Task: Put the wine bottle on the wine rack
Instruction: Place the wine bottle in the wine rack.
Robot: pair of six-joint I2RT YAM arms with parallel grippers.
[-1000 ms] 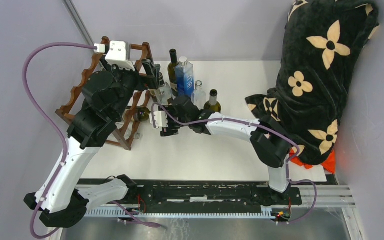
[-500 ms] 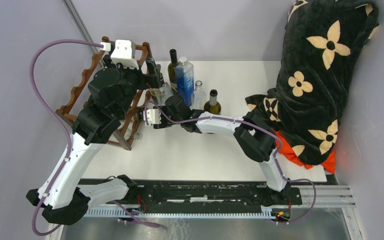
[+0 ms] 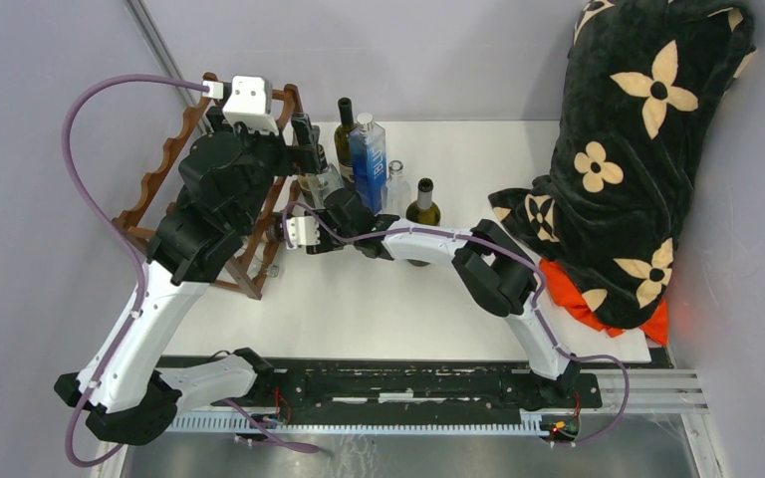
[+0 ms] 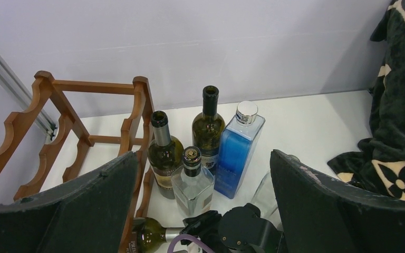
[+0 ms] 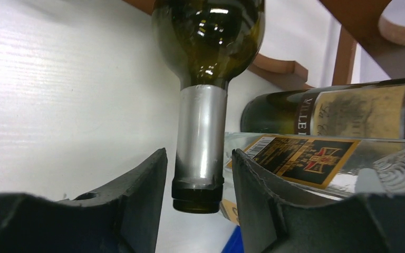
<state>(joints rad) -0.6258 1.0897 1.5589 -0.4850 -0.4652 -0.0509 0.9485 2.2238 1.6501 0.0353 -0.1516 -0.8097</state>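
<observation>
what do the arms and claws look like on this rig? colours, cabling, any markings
The left arm and right arm look alike: white shell links and bulky black joint housings. A purple cable runs along each. Each wrist carries a white boxy camera block. The left claw and right claw have broad matte black tapering fingers. No markings are visible.

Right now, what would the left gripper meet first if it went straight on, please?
Probably the back wall, as it points about level, above the bottles and the right arm; depth is unclear.

Overhead wide; wrist cams close, share wine rack (image 4: 92, 87).
</observation>
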